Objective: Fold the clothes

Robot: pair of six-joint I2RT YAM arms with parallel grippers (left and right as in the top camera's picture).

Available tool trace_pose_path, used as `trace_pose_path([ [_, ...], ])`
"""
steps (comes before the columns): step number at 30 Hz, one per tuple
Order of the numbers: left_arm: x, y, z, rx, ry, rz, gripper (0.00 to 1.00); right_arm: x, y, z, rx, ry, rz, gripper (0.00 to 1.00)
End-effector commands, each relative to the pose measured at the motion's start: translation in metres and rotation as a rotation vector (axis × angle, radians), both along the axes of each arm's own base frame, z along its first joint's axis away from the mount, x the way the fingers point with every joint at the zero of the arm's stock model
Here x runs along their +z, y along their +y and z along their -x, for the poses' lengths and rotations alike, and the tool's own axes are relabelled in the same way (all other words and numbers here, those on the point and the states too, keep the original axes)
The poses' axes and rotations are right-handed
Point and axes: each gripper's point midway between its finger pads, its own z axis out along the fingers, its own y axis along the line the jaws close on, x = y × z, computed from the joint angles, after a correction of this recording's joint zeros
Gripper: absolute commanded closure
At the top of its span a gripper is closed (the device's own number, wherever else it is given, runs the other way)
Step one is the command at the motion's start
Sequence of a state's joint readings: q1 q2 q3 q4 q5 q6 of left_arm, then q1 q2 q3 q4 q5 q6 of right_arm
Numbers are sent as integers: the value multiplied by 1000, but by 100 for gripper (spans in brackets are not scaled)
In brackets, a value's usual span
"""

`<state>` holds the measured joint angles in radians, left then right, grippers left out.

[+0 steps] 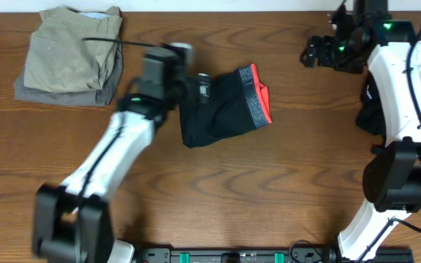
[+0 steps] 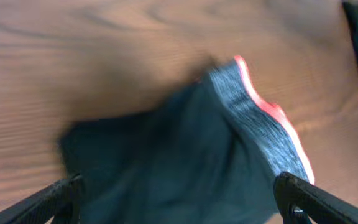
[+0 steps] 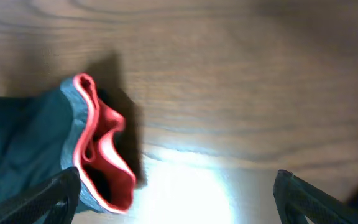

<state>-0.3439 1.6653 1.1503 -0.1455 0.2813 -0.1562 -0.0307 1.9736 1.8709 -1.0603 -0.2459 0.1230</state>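
Now the folded black cloth trousers with a red-orange waistband [image 1: 225, 106] lie on the brown wooden tabletop [image 1: 283, 190]. The left jaws above them and the right jaws are wide open, holding nothing.

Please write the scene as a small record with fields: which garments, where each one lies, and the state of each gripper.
centre: black trousers, folded, red-orange waistband toward the right
far left: khaki garments, folded, stacked on a grey garment
right edge: black and white garments, loose, partly hidden by the right arm
left gripper: open, over the black trousers, gripping nothing
right gripper: open, empty, above bare table
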Motion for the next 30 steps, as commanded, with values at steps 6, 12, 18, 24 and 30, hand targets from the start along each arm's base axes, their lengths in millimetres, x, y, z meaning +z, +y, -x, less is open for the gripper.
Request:
trace_pose_path([
  [6,-12,-104,-20,-198,32,-53,2,4,-2,4,-2,12,-8,2],
  [12,-34,-140,-24,-238,100,-212,2,2,-2,8,9,24,0,2],
  [18,-55,-141,-20,-222,134,-299,2,4,-14,2,-17,2,17,2],
  [24,-58,-143,-21,-199,109,-341,2,12,-56,-16,-122,-76,16,1],
  [30,-75,-146,-17,-205,125,-377,2,16,-98,-18,-220,-103,15,1],
])
